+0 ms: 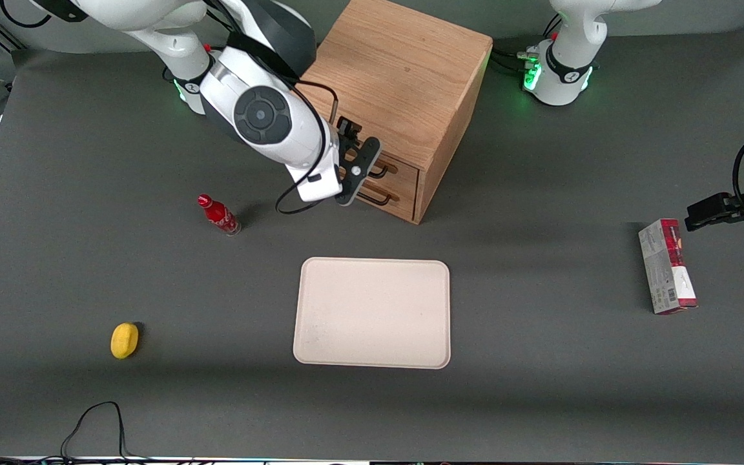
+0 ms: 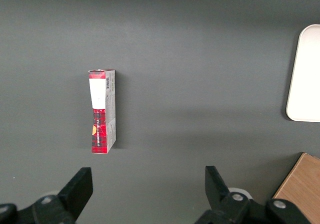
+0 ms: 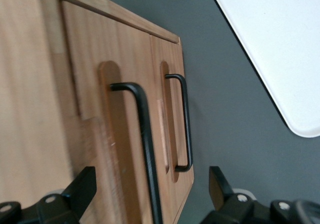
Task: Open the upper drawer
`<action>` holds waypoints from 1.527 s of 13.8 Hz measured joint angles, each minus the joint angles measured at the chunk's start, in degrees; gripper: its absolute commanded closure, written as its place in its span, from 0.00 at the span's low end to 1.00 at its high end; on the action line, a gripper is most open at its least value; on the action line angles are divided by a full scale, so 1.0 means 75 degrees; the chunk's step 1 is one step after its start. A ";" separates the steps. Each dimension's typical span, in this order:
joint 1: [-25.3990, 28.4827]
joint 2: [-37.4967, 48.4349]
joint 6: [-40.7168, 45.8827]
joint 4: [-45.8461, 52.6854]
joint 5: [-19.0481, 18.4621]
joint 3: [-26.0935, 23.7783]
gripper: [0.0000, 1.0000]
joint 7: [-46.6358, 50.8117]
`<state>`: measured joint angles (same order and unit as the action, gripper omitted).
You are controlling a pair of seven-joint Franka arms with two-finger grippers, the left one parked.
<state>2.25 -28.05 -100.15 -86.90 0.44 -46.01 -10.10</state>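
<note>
Dark grey matte table (image 1: 540, 387) – black cable looping at near edge. Oak cabinet (image 1: 404, 71) stands farther from front camera than cream tray (image 1: 372, 313). Upper drawer (image 3: 107, 134) closed, black wire handle (image 3: 142, 134) between spread fingers (image 3: 80, 186) of gripper (image 3: 150, 194), not touching. Red bottle (image 1: 219, 215), lemon (image 1: 124, 340) toward working arm's end. Red-white carton (image 2: 102, 111) toward parked arm's end – print unreadable.

Oak upper drawer (image 3: 100, 98), black handle (image 3: 145, 139), black gripper (image 3: 150, 194).
</note>
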 measured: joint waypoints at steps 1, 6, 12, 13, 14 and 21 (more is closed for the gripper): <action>0.0001 -0.0023 -0.0149 -0.0124 -0.0054 0.0000 0.00 -0.0127; -0.0004 -0.0024 -0.0505 -0.0485 -0.0311 0.0068 0.00 -0.0631; 0.0000 -0.0048 -0.0930 -0.0766 -0.0791 0.0194 0.00 -0.1037; 0.0003 -0.0046 -0.0957 -0.0669 -0.0842 0.0390 0.00 -0.1333; -0.0013 -0.0046 -0.0998 -0.0537 -0.0863 0.0646 0.00 -0.1706; -0.0171 -0.0501 -0.1026 0.0779 -0.0870 0.2188 0.00 -0.3035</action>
<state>0.97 -31.81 -107.84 -81.06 -6.08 -29.60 -32.86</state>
